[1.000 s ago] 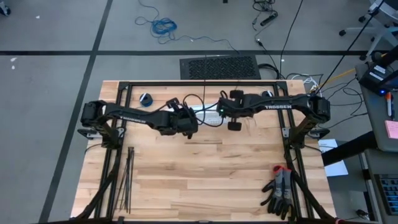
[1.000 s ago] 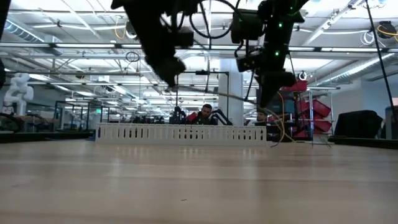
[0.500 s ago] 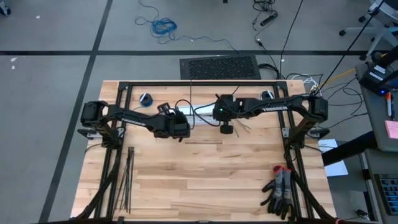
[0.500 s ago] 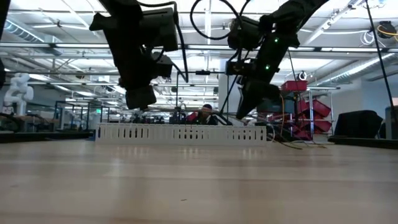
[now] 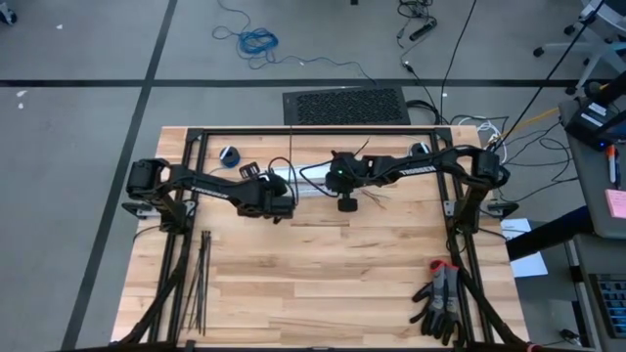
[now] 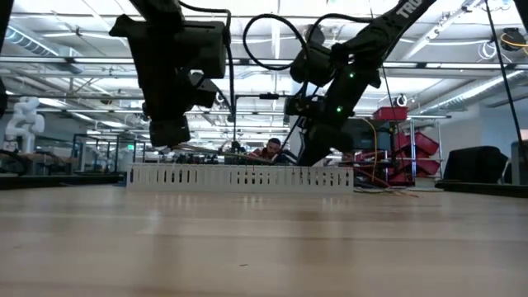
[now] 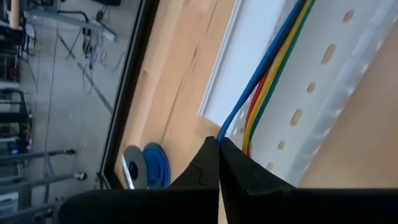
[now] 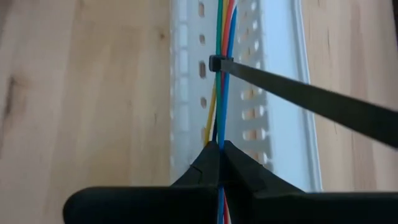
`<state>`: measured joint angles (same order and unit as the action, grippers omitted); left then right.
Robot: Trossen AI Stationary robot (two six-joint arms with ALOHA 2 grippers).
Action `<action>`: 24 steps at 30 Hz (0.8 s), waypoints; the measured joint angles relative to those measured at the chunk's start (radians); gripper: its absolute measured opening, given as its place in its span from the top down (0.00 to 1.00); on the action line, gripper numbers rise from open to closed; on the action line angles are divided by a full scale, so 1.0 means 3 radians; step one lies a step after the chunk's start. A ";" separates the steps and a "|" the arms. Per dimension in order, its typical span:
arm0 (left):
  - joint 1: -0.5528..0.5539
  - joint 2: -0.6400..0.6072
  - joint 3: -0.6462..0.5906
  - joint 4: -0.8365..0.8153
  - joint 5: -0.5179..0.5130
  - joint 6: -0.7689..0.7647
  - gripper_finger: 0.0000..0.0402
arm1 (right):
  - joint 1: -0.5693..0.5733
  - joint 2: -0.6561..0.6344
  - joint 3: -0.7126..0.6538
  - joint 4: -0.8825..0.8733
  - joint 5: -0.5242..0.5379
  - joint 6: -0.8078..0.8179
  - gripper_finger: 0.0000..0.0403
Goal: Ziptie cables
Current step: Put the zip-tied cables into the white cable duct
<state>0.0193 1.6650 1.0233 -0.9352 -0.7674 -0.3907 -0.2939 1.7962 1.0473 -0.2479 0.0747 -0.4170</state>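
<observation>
I hold the wires (image 8: 221, 37) taut over the white channel (image 8: 273, 124) | left gripper (image 7: 219, 163) and right gripper (image 8: 220, 163) both pinched onto them | ziptie (image 8: 298, 93) already looped | thin, limp strands; best gripped near the tie.

Left gripper (image 7: 219, 144), fingers pinched together on coloured cables (image 7: 273, 68) that run along a white slotted channel (image 7: 323, 93) on the wooden table (image 7: 180, 68). Blue tape roll (image 7: 149, 168) nearby.
</observation>
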 joint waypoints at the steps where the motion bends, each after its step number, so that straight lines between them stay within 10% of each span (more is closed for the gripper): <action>1: 0.0000 0.0000 -0.0019 -0.0011 0.0003 -0.0047 1.00 | -0.0001 0.0001 0.0000 0.0018 -0.0022 -0.0013 0.99; 15: 0.0000 0.0000 -0.0070 -0.0017 0.0172 -0.0158 1.00 | -0.0024 -0.0003 -0.0017 0.0012 -0.0131 0.0099 0.68; 24: -0.0088 0.0000 -0.0063 0.0378 0.0597 0.0041 1.00 | 0.0039 -0.0008 -0.0010 -0.0170 -0.0304 0.0342 0.76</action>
<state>-0.0071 1.6650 1.0042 -0.8218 -0.5885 -0.3783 -0.2823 1.7939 1.0443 -0.2989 -0.0166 -0.3142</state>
